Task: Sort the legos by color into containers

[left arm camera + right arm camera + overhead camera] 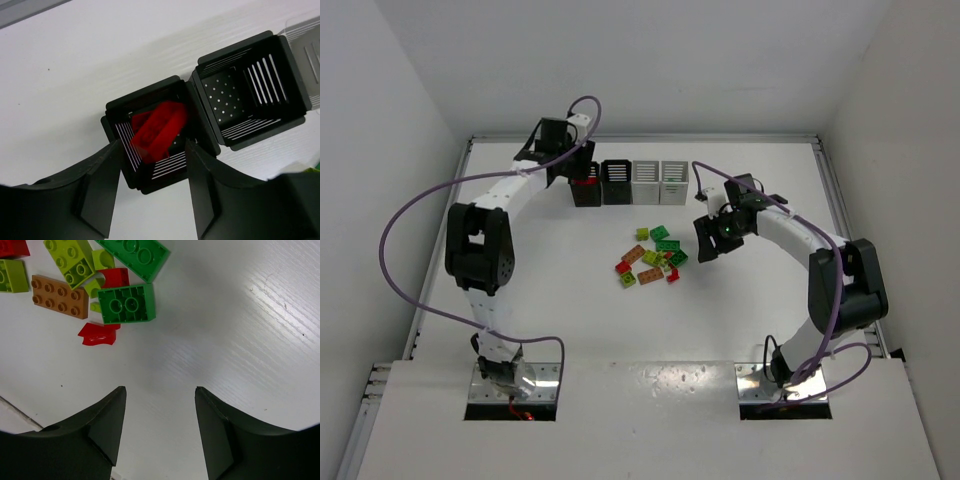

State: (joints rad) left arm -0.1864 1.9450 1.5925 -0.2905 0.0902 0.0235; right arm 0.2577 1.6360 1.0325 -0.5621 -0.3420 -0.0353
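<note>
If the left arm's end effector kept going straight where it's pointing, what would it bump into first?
Probably the red lego brick inside the black bin. The left end effector points down into that bin, though it might catch the rim first; depth is unclear.

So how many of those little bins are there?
4, in one row at the back: a black bin with red bricks on the left, a second black bin, a white bin, then another white bin. None looks hidden.
</note>
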